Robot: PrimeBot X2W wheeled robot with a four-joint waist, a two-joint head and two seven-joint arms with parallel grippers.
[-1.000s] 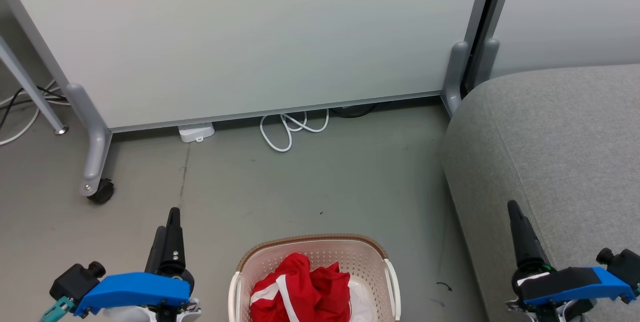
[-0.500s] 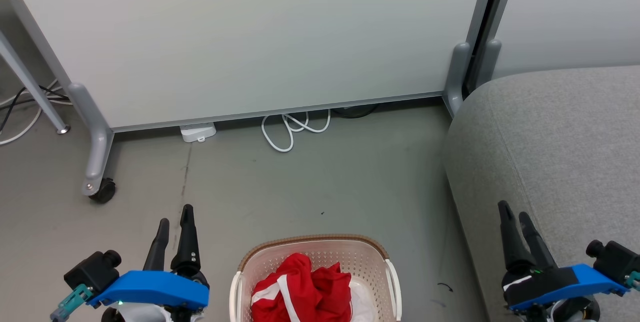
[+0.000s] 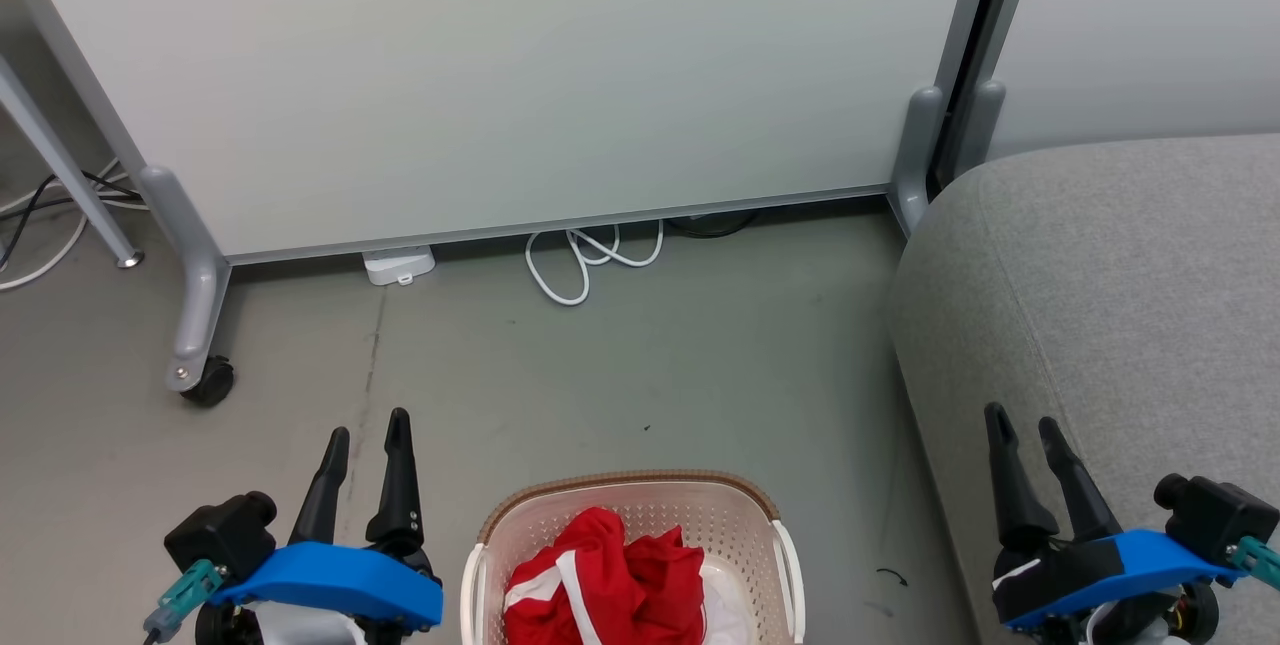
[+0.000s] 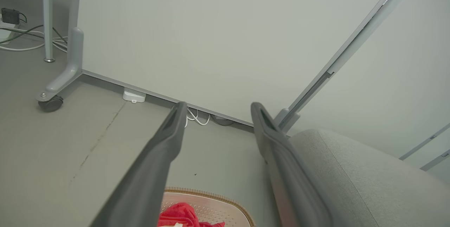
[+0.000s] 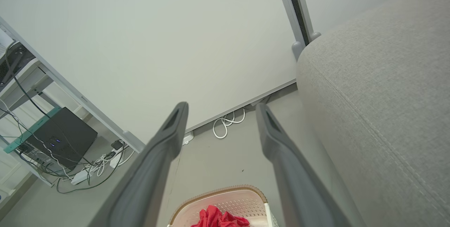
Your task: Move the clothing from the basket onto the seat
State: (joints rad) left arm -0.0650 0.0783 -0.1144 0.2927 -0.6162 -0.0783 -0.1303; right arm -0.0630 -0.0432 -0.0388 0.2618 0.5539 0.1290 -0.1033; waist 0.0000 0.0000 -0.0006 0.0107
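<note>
The red clothing [image 3: 600,580] with white stripe trim lies bunched in the cream basket [image 3: 630,490] on the floor at the bottom middle of the head view. The grey seat [image 3: 1120,275] fills the right side. My left gripper [image 3: 367,430] hangs open left of the basket, empty. Over the seat's front edge, right of the basket, my right gripper [image 3: 1022,422] is open and empty. The left wrist view shows the clothing [image 4: 179,216] and basket [image 4: 211,197] below my fingers [image 4: 168,139]. In the right wrist view the clothing [image 5: 214,218] sits in the basket [image 5: 225,191] beside the seat [image 5: 386,96].
A white partition panel [image 3: 500,75] on grey legs with a castor [image 3: 207,383] stands behind the basket. A white cable [image 3: 585,260] and a power block [image 3: 398,265] lie at its foot. Bare floor lies between basket and panel. Electronics and cables [image 5: 59,139] sit far left.
Both grippers have stayed open. The left one moved right toward the basket, the right one drifted slightly left. The basket and clothing have not moved.
</note>
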